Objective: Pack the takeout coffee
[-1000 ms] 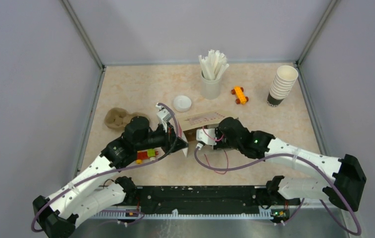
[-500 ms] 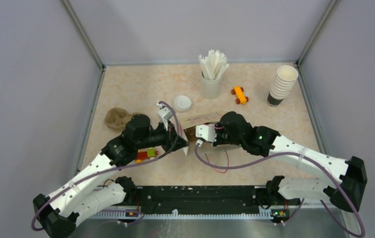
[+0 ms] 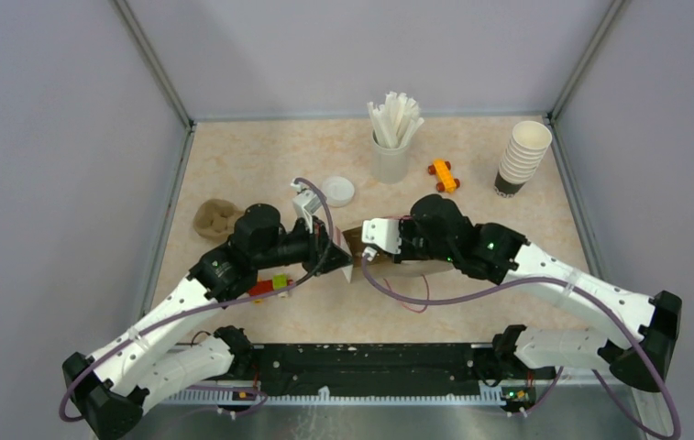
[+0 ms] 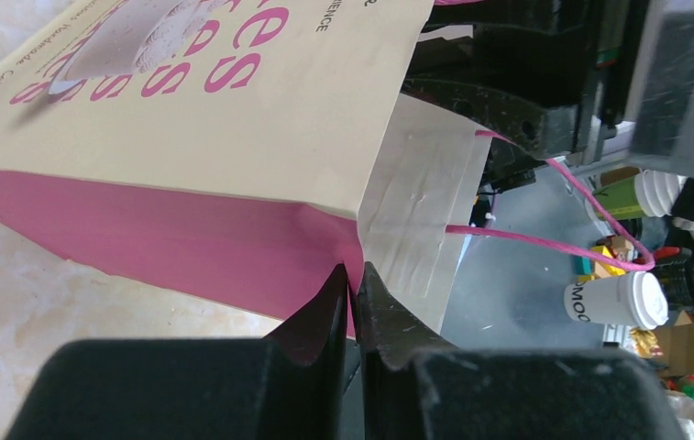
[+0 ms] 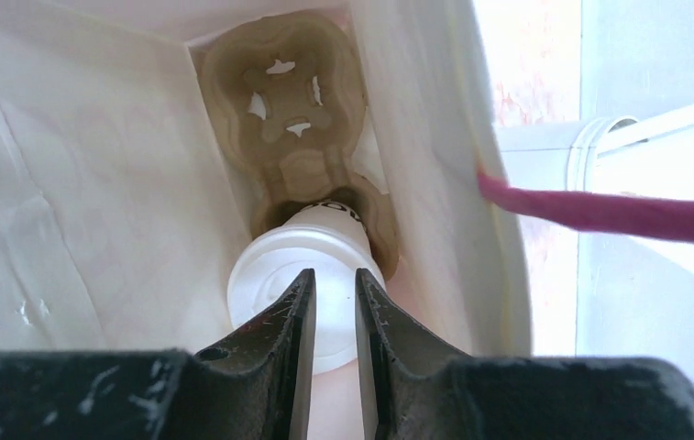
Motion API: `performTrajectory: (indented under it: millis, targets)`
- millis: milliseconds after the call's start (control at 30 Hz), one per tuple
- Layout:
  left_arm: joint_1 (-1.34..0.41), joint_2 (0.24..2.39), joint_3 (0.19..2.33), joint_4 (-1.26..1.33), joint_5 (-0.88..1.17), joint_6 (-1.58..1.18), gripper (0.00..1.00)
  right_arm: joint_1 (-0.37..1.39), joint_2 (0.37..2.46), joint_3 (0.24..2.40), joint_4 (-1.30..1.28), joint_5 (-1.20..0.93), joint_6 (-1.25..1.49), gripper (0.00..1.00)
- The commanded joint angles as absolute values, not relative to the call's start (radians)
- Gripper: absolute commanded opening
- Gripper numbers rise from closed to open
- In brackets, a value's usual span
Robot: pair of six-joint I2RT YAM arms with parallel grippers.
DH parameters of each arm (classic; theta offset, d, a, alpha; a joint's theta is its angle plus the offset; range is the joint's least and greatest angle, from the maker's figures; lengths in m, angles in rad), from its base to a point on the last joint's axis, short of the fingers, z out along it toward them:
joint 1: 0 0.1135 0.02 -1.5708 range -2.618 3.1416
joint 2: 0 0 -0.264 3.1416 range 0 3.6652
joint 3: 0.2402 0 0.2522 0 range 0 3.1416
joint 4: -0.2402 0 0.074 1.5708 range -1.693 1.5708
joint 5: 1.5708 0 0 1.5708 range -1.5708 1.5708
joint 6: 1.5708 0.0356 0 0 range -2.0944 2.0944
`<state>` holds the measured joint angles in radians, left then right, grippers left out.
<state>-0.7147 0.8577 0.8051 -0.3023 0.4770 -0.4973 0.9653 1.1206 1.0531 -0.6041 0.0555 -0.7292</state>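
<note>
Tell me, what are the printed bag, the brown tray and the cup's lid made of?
The cream and pink printed bag looks like matt paper, going by its sharp folded creases. The brown moulded tray seems to be pressed cardboard pulp, dull and rough. The round white lid is smooth, probably plastic.

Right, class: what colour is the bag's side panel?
Bag's side panel: magenta pink, best in left wrist view.

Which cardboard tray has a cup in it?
The bagged tray, seen in the right wrist view: a lidded cup sits in its nearer socket. The table tray beside the left arm shows no cup.
</note>
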Motion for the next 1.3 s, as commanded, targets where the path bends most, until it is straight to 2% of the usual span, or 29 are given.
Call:
performTrajectory:
  millis: [0, 433, 600, 867, 1033, 1267]
  targets:
    - [-0.715, 0.859, 0.863, -0.274, 0.473, -0.563, 0.13, 0.954, 1.139, 1.159, -0.655, 0.02, -0.682, 0.22]
    - [-0.714, 0.902, 0.925, -0.35, 0.479, -0.658, 0.14, 0.942, 1.2, 1.305, -0.732, -0.082, -0.588, 0.23]
    - [-0.714, 0.914, 0.927, -0.365, 0.474, -0.688, 0.14, 0.928, 1.201, 1.329, -0.715, -0.058, -0.538, 0.23]
    - [-0.713, 0.905, 0.929, -0.389, 0.432, -0.691, 0.19, 0.899, 1.179, 1.372, -0.698, -0.101, -0.474, 0.23]
    - [-0.714, 0.916, 0.954, -0.405, 0.409, -0.683, 0.27, 0.892, 1.176, 1.398, -0.705, -0.108, -0.458, 0.24]
    - [-0.714, 0.92, 0.97, -0.431, 0.337, -0.667, 0.33, 0.89, 1.1, 1.364, -0.606, -0.028, -0.42, 0.23]
